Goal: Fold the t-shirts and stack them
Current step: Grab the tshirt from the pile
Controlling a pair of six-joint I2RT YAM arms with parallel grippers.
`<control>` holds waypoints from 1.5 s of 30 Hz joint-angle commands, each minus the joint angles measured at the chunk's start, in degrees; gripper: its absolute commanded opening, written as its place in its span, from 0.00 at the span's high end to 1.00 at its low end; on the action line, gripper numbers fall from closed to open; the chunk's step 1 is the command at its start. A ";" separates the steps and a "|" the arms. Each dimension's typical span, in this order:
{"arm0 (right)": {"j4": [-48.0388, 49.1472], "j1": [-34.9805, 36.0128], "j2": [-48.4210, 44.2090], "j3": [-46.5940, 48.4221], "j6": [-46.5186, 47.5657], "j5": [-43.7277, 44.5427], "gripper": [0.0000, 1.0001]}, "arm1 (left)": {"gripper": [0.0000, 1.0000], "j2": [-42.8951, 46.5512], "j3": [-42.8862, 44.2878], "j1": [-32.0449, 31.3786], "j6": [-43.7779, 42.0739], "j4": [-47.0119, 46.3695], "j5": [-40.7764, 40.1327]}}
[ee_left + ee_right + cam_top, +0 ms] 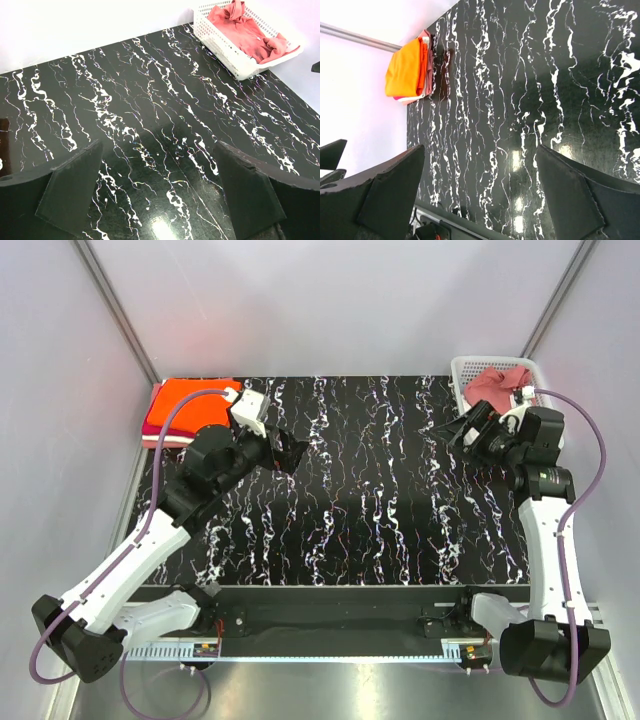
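A folded stack of t-shirts [178, 408] with the bright orange one on top lies at the table's far left corner; it also shows in the right wrist view [410, 70]. A crumpled dusty rose-red t-shirt [497, 386] lies in the white mesh basket [461, 370] at the far right, also in the left wrist view [250, 32]. My left gripper [290, 453] is open and empty above the table, right of the stack. My right gripper [463, 430] is open and empty, just in front of the basket. A white t-shirt shows in the stack.
The black marbled table [350, 490] spans the middle between the two arms. The white basket [225, 47] sits at the far right corner. Grey walls close in the sides and back.
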State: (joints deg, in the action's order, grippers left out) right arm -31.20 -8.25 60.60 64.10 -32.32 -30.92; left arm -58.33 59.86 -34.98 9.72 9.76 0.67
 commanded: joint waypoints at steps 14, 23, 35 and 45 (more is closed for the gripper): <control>-0.88 -3.96 21.30 20.77 0.32 39.77 0.00 | 0.01 1.29 0.61 -0.52 1.01 -2.64 0.48; -2.02 -7.91 44.76 39.67 7.69 44.63 0.01 | 0.01 0.76 1.41 -1.05 3.72 -2.37 5.04; -19.07 -9.33 62.01 53.86 3.75 44.80 0.11 | 0.01 -14.00 7.72 2.63 16.82 0.08 32.63; -23.03 -10.38 58.68 52.10 -0.03 43.57 0.18 | 0.01 -12.78 6.50 5.01 15.95 -0.71 30.45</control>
State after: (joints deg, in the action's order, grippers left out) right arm -50.94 -18.17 123.61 115.61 -30.04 11.38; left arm -73.76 65.10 -29.85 25.43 11.88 29.34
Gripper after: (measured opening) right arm 0.810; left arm 0.987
